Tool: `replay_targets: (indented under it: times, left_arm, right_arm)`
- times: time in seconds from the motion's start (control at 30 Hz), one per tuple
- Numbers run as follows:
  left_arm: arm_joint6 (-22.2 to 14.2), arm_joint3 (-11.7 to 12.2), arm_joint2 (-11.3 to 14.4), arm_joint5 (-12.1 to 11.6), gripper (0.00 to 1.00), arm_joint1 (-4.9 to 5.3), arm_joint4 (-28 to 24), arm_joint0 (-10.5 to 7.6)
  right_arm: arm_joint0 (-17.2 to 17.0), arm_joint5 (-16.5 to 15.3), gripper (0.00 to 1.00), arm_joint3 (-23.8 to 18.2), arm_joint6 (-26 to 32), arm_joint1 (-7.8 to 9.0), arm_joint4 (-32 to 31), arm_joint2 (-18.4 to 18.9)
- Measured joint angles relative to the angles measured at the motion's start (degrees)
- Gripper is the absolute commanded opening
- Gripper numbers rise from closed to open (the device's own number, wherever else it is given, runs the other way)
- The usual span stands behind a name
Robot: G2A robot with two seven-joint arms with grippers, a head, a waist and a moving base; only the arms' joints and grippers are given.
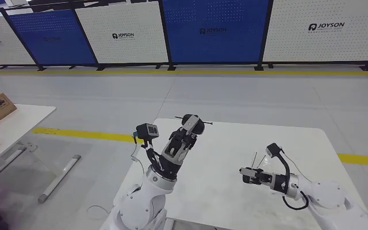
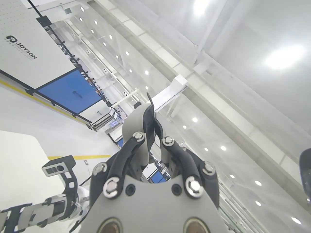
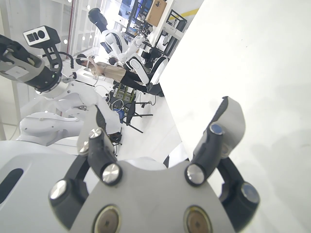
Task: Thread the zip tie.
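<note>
The left hand (image 2: 151, 116) is pressed together on the zip tie (image 2: 150, 100), pinching the thin black strip between its pads (image 2: 148, 132), with a short end poking out past the fingertips. From the top view that hand (image 1: 191, 123) sits raised over the far part of the desk (image 1: 230, 146), and the zip tie (image 1: 206, 121) runs crosswise through the grip, a sliver showing on each side. Which end is the head and which the tail is too fine to tell.

The right hand (image 3: 162, 120) is spread wide with nothing between its fingers (image 3: 229, 115); it hangs low over the near side of the desk (image 3: 255, 49), well apart from the left hand (image 1: 243, 174).

As for progress, I judge the pick-up done: the tie is off the desk and gripped. The threading itself looks not yet begun, since no loop shows and the strip appears straight. Left to do: take the free end with the other hand, bend it round and feed it through the head.

Count: three zip ties, two hands, one desk
</note>
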Motion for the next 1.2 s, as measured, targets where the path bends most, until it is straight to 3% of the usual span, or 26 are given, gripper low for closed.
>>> replay_targets:
  times: [0.2, 0.47, 0.8, 0.97, 1.07, 1.2]
  left_arm:
    - [-0.4, -0.3, 0.5, 0.0, 0.0, -0.13, -1.2, -0.39]
    - [-1.5, -2.6, 0.1, -1.8, 0.0, -0.63, -14.2, -0.9]
    - [-1.1, -2.6, 0.2, -1.7, 0.0, -0.68, -14.8, -0.92]
    - [0.5, -3.3, 0.7, -2.2, 0.0, -1.17, -21.2, -1.44]
    - [0.1, -3.4, -0.1, -1.2, 0.0, -1.25, -23.7, -1.86]
    - [-1.1, -2.7, -0.2, 0.3, 0.0, -1.15, -19.9, -1.73]
  right_arm:
    - [0.0, 0.0, 1.0, 0.0, 0.0, 0.0, 0.0, 0.0]
    - [0.0, 0.0, 1.0, 0.0, 0.0, 0.0, 0.0, 0.0]
    - [0.0, 0.0, 1.0, 0.0, 0.0, 0.0, 0.0, 0.0]
    - [0.0, 0.0, 1.0, 0.0, 0.0, 0.0, 0.0, 0.0]
    - [0.0, 0.0, 1.0, 0.0, 0.0, 0.0, 0.0, 0.0]
    - [0.0, 0.0, 1.0, 0.0, 0.0, 0.0, 0.0, 0.0]
